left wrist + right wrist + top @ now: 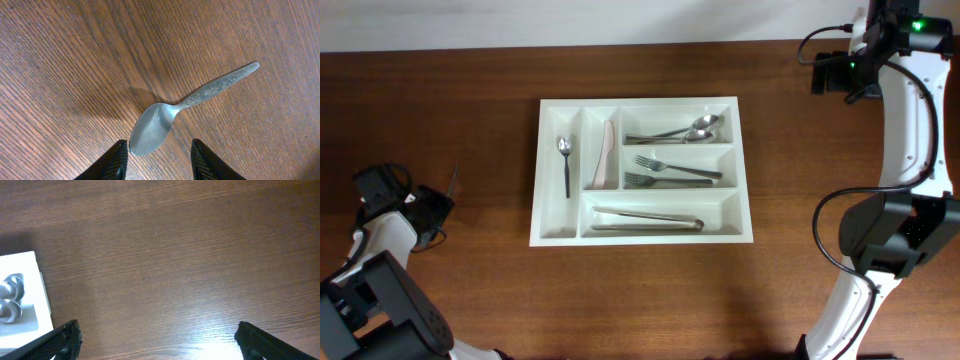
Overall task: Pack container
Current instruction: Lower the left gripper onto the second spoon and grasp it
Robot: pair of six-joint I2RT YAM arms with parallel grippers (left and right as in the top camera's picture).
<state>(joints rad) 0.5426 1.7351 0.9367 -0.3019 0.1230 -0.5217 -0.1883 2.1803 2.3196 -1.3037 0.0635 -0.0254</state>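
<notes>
The container [640,102], a white five-compartment tray, lies mid-table. It holds a small spoon [565,160], a pale knife [606,155], spoons [685,131], forks [670,172] and tongs [645,220]. A patterned-handle spoon [165,120] lies loose on the wood at the far left [451,184]. My left gripper [159,143] is open just over it, with the tip of the bowl between the fingertips. The left fingertip [120,155] is at the bowl's edge and the other stands apart. My right gripper [157,326] is wide open over bare wood, right of the container's corner [22,262].
The right arm [905,120] reaches along the table's right side to the far right corner. The left arm's base [380,290] fills the near left corner. Bare wood surrounds the tray on all sides.
</notes>
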